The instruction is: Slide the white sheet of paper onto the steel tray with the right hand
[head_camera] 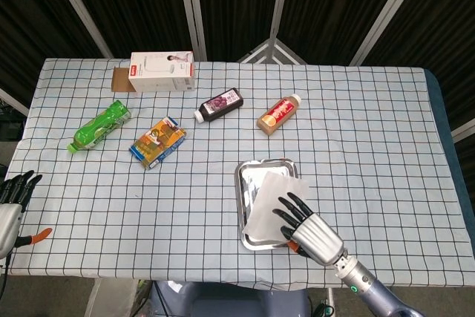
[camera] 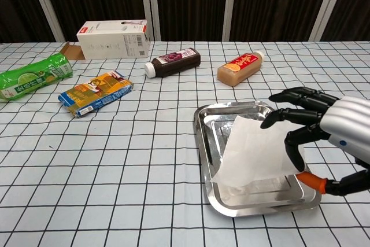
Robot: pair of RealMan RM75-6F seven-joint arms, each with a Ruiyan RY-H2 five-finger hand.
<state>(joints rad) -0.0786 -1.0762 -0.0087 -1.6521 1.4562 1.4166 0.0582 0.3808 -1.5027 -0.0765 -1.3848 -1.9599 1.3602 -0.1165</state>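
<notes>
The right hand (camera: pixel 324 134) pinches the paper (camera: pixel 254 154) by its right edge; the sheet lies over the tray (camera: pixel 203 160), its left corner near the rim. If released carelessly, it may slide out. One paper, one tray, three bottles. The left hand (head_camera: pixel 11 202) is idle, fingers apart.

Paper (camera: pixel 254 151) seemingly on tray (camera: pixel 203 137), bottles (camera: pixel 173 62) behind.
</notes>
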